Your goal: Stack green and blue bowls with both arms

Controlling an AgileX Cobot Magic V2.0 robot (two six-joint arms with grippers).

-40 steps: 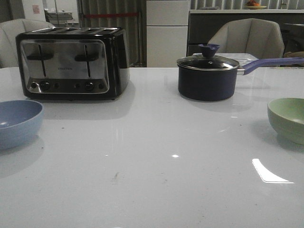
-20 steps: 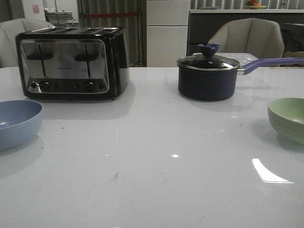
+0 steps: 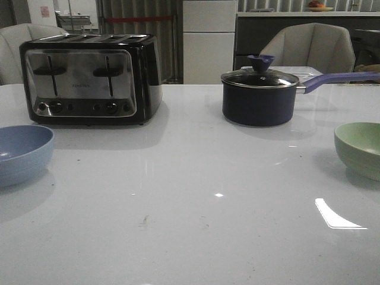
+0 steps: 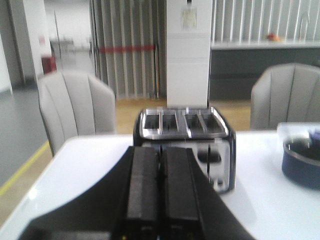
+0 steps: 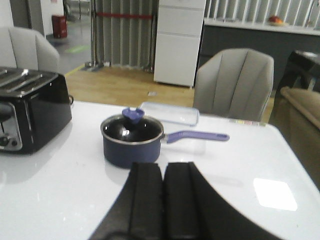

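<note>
The dusty blue bowl (image 3: 22,152) sits upright at the left edge of the white table in the front view. The pale green bowl (image 3: 361,148) sits upright at the right edge. Neither arm shows in the front view. In the left wrist view my left gripper (image 4: 160,150) is shut and empty, raised above the table and facing the toaster. In the right wrist view my right gripper (image 5: 164,166) is shut and empty, raised and facing the saucepan. Neither bowl shows in either wrist view.
A black and chrome toaster (image 3: 89,77) stands at the back left, also in the left wrist view (image 4: 184,137). A dark saucepan (image 3: 260,98) with a glass lid and purple handle stands at the back right, also in the right wrist view (image 5: 132,141). A clear lid (image 5: 170,113) lies behind it. Chairs stand beyond the table.
</note>
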